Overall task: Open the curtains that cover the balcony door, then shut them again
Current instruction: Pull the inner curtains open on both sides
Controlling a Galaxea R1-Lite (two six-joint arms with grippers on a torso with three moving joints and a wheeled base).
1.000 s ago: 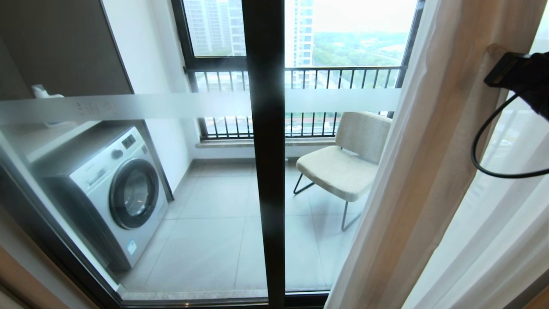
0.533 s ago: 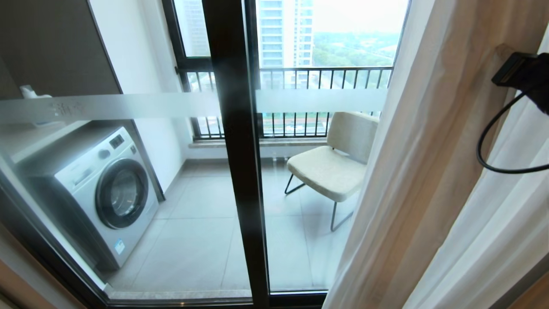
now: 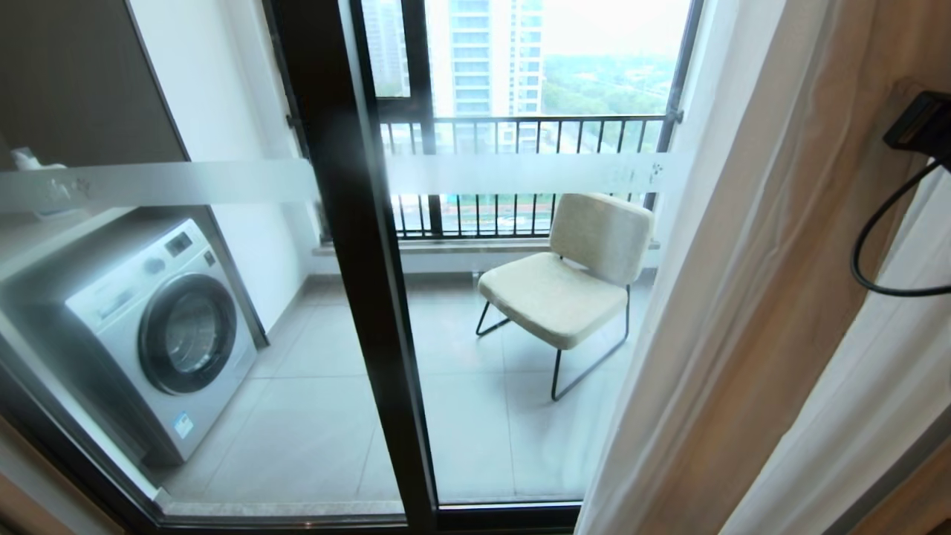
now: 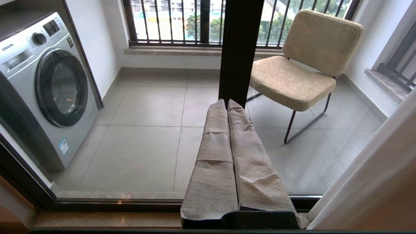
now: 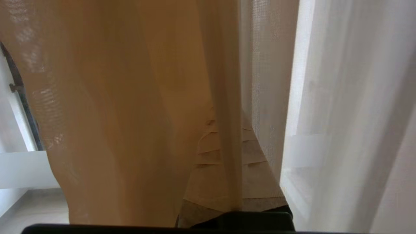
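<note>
"samsung" on the washing machine [image 4: 48, 87] (top left of its front panel), other labels unreadable

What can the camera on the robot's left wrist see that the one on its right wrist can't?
Only the left wrist view shows the washer, the chair and the shut, empty left hand. Only the right wrist view shows the right hand shut on the beige drape, with the sheer beside it. Both show some curtain and the balcony door.
</note>
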